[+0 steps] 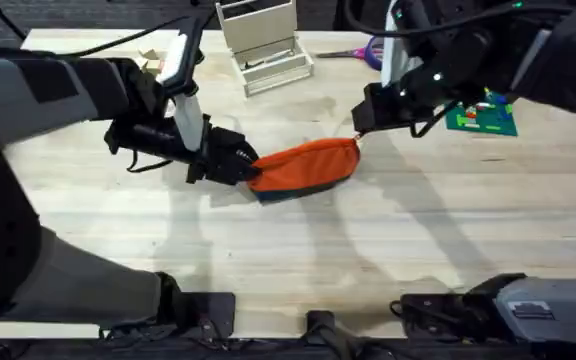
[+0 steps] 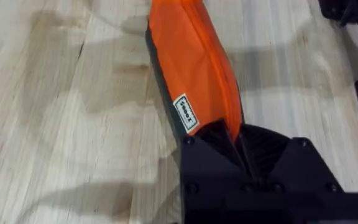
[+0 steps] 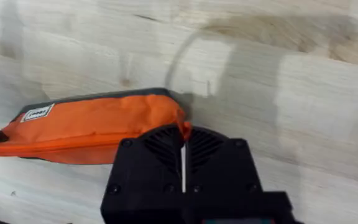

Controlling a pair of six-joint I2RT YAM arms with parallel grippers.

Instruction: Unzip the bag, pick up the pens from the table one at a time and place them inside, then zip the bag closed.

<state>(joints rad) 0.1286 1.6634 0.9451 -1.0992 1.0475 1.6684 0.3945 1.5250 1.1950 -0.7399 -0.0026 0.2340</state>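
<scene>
The bag (image 1: 306, 167) hangs above the middle of the bench (image 1: 388, 260), held from both ends. Its left end is clamped in the left gripper (image 2: 238, 140), the jaws pressed together on the fabric. At its right end, the right gripper (image 3: 183, 134) is closed narrowly on an orange tab, judged to be the zip pull. The zip looks shut. The left hold should be kept firm and the pull drawn straight along the zip, low over the bag. Beyond the bag stand a white tray (image 1: 265, 45) and purple-handled scissors (image 1: 366, 50).

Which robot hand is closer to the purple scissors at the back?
Right. The right end effector pinches the bag's end just below the scissors; the left end effector holds the bag's far end.
</scene>
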